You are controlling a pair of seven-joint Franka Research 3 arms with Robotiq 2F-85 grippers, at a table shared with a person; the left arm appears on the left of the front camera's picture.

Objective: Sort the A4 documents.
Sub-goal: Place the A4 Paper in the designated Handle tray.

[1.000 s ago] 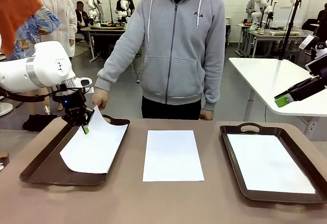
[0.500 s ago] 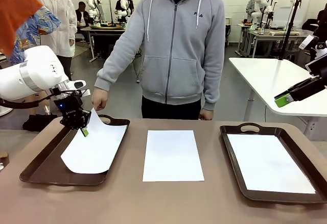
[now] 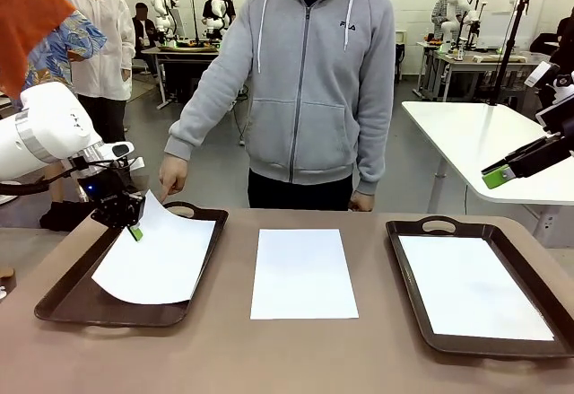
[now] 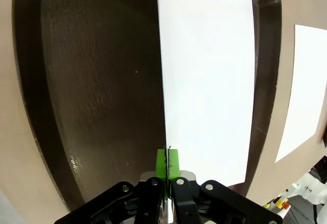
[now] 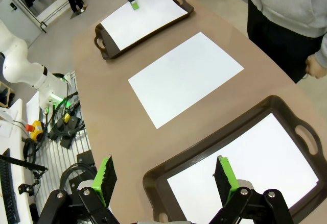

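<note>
My left gripper (image 3: 134, 231) is shut on the far left edge of a white A4 sheet (image 3: 157, 255), holding that edge lifted over the left dark brown tray (image 3: 63, 295). In the left wrist view the pinched sheet (image 4: 209, 81) runs away from the gripper (image 4: 167, 163), beside the tray's bare floor (image 4: 97, 81). A second sheet (image 3: 302, 271) lies flat on the table in the middle. A third sheet (image 3: 471, 284) lies in the right tray (image 3: 408, 300). My right gripper (image 3: 499, 176) hangs open above the far right; its wrist view looks down on that tray (image 5: 204, 155) and sheet (image 5: 255, 163).
A person in a grey hoodie stands at the far side, one hand (image 3: 173, 175) near the left tray's far handle, the other (image 3: 362, 201) at the table edge. A white table (image 3: 484, 138) stands at the back right. Cables and a red button (image 5: 36, 127) lie beside the table.
My left gripper has drawn the sheet leftward and slightly down over the left tray, so the sheet lies flatter. The right arm has not moved.
</note>
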